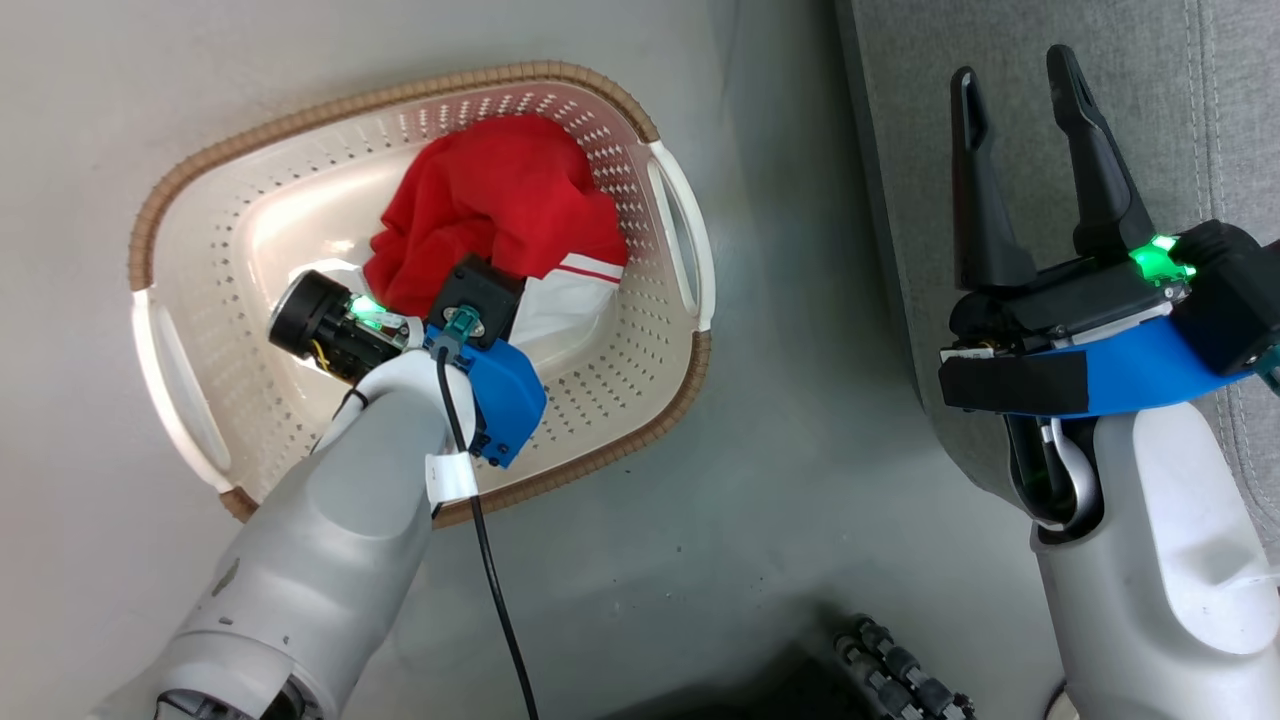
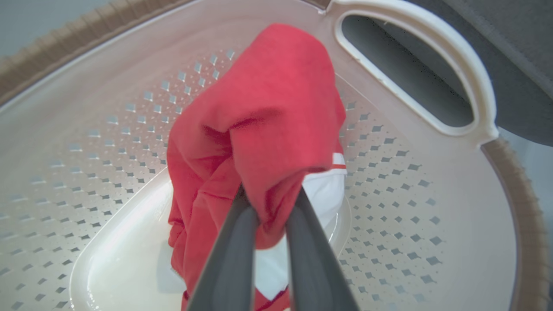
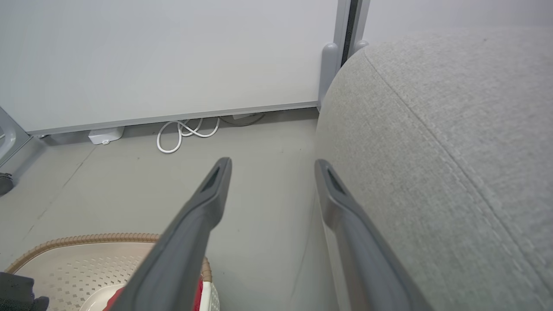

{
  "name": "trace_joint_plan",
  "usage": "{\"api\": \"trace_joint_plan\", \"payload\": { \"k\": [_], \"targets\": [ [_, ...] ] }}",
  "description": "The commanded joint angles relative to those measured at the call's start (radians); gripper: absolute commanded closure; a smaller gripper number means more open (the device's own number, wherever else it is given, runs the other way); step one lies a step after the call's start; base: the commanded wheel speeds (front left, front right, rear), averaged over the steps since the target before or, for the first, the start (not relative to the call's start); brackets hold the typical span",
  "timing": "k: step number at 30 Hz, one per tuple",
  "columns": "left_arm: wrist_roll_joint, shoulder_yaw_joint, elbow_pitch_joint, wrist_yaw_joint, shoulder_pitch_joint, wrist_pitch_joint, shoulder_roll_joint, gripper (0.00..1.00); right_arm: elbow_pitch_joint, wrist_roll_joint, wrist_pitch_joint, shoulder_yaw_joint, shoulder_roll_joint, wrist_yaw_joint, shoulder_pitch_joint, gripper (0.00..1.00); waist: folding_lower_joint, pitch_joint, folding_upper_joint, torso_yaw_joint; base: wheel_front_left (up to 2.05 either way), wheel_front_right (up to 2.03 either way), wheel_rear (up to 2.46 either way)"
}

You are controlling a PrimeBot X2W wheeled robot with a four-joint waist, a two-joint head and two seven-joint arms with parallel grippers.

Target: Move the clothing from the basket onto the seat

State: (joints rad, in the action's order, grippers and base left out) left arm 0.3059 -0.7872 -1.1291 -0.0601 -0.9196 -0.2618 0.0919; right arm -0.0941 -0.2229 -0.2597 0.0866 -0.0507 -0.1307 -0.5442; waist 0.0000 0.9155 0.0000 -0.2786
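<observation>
The cream basket (image 1: 640, 400) with a brown rim stands on the floor and holds the red clothing (image 1: 500, 200), which has a white panel with striped trim. My left gripper (image 2: 270, 203) reaches down into the basket (image 2: 432, 207) and is shut on a bunched fold of the red clothing (image 2: 268, 129), which rises in a peak above the fingers (image 2: 233, 259). In the head view the left wrist covers its fingertips. My right gripper (image 1: 1020, 90) stands open and bare over the edge of the grey seat (image 1: 1150, 60); the seat (image 3: 453, 151) lies just right of its fingers.
A black cable (image 1: 495, 590) trails from the left arm across the grey floor (image 1: 780, 450). A coiled white cable (image 3: 181, 134) lies by the wall. A dark ribbed part (image 1: 900, 670) shows at the bottom edge.
</observation>
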Motion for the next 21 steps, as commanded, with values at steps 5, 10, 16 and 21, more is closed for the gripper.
{"api": "trace_joint_plan", "payload": {
  "k": [5, 10, 16, 21],
  "targets": [
    [-0.004, 0.003, 0.035, -0.005, 0.032, -0.005, -0.011, 1.00, -0.010, 0.027, 0.004, -0.007, 0.000, 0.000, 0.002, 0.00, 0.0000, -0.063, 0.0000, 0.033, 0.00, 0.00, 0.00],
    [-0.001, 0.009, 0.067, -0.013, 0.074, -0.005, -0.018, 1.00, -0.031, 0.053, 0.019, -0.005, 0.000, 0.000, 0.022, 0.00, 0.0000, -0.147, 0.0000, 0.072, 0.00, 0.00, 0.00],
    [0.003, 0.014, 0.112, -0.028, 0.135, -0.005, -0.029, 1.00, -0.061, 0.082, 0.046, -0.002, 0.000, 0.000, 0.060, 0.00, 0.0000, -0.277, 0.0000, 0.123, 0.00, 0.00, 0.00],
    [0.009, 0.002, 0.155, -0.045, 0.193, -0.005, -0.038, 1.00, -0.093, 0.113, 0.062, -0.012, 0.000, 0.000, 0.109, 0.00, 0.0000, -0.402, 0.0000, 0.172, 0.00, 0.00, 0.00]
  ]
}}
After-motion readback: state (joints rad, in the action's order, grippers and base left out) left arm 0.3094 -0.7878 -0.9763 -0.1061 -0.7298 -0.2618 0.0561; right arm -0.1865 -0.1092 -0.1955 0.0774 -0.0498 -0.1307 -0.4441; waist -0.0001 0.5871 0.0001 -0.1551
